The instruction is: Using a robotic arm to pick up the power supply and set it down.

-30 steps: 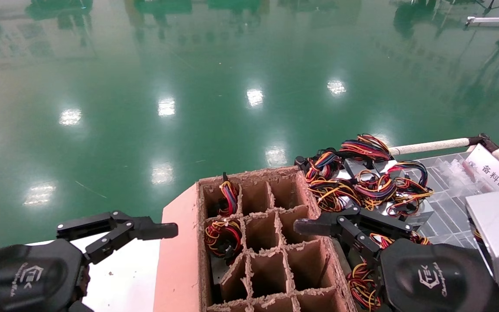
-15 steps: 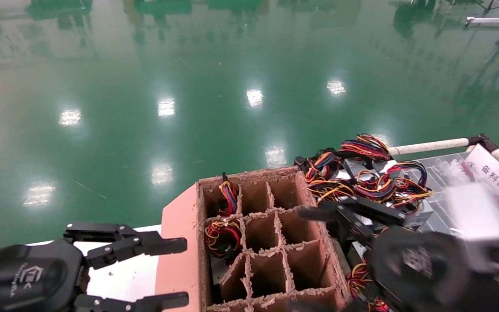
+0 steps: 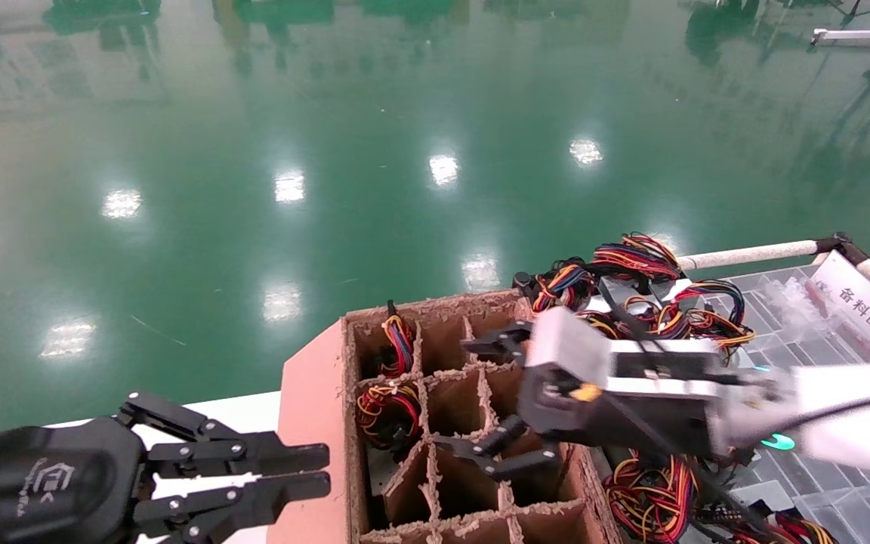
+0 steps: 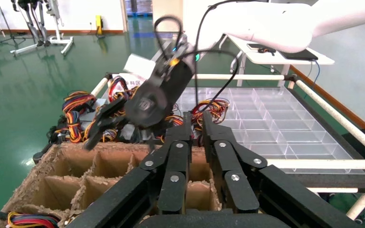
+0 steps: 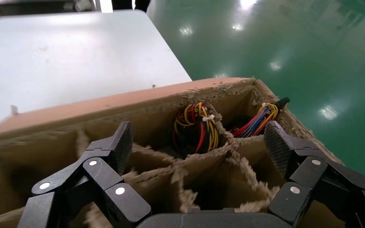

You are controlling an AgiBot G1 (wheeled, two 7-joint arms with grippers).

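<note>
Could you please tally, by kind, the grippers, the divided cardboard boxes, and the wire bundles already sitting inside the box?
Grippers: 2, the left gripper and the right gripper
Cardboard box: 1
Wire bundles inside its cells: 2
Total: 5

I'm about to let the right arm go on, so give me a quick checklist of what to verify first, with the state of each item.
1. Right gripper open: ok, fingers spread wide over the cardboard divider box.
2. Right gripper empty: ok, nothing between its fingers.
3. Free cells in the box: ok, several compartments look empty; two hold a wire bundle.
4. Power supply pile reachable: ok, it lies beside the box on the clear tray.
5. Left gripper clear of the box: ok, nearly shut, parked beside it.
6. Cable snagging: cannot tell.
</note>
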